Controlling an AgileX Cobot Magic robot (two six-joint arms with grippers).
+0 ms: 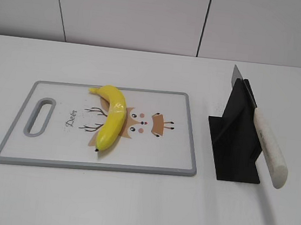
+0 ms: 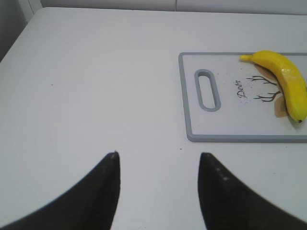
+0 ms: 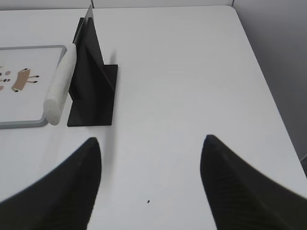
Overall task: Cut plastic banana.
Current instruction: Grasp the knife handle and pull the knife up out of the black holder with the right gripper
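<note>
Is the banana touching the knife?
Apart. The exterior view shows the banana lying on the cutting board, while the knife sits in its black stand off to the side, bare table between them.

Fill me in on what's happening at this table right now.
Nothing is being handled yet. A glossy yellow plastic banana lies uncut on a white cutting board with a grey rim. To the board's right, a knife with a white handle sits in a black stand, untouched. The left gripper hovers open over bare table to the left of the board, and the right gripper hovers open over the table near the stand. Cutting has not begun.
</note>
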